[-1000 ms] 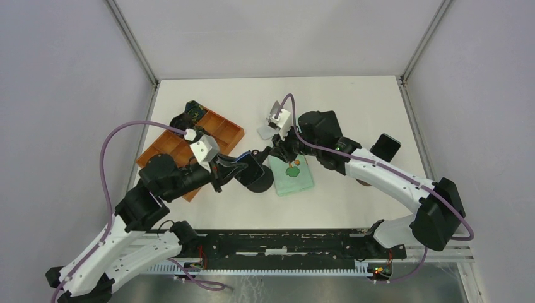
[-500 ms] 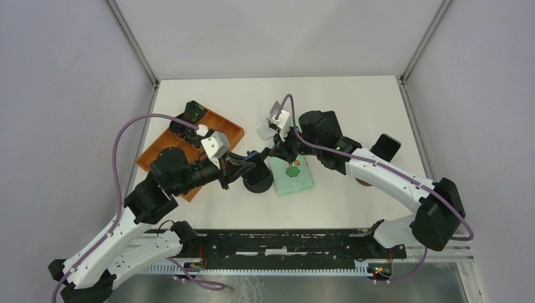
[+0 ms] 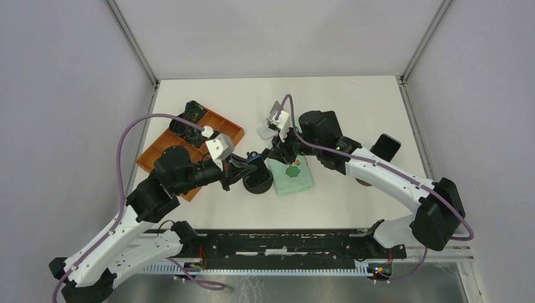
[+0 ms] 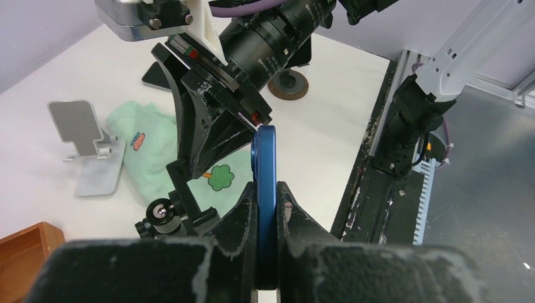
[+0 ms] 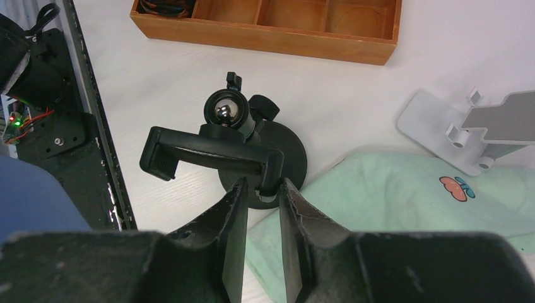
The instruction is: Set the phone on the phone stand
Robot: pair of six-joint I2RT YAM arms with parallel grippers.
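Left gripper [image 4: 266, 197] clamps the phone [image 4: 265, 158] across its faces, long axis pointing at the stand [image 5: 221, 158], whose cradle end the narrow right gripper [image 5: 262, 197] has not closed on; open bench [image 5: 353, 101] beyond.

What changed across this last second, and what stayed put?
The left gripper, jaws shut on the blue phone, shifted right, carrying the phone edge-on toward the black phone stand. Nothing was grabbed or released. The right gripper stayed at the stand's clamp; the stand, green cloth, white stand and wooden tray did not move.
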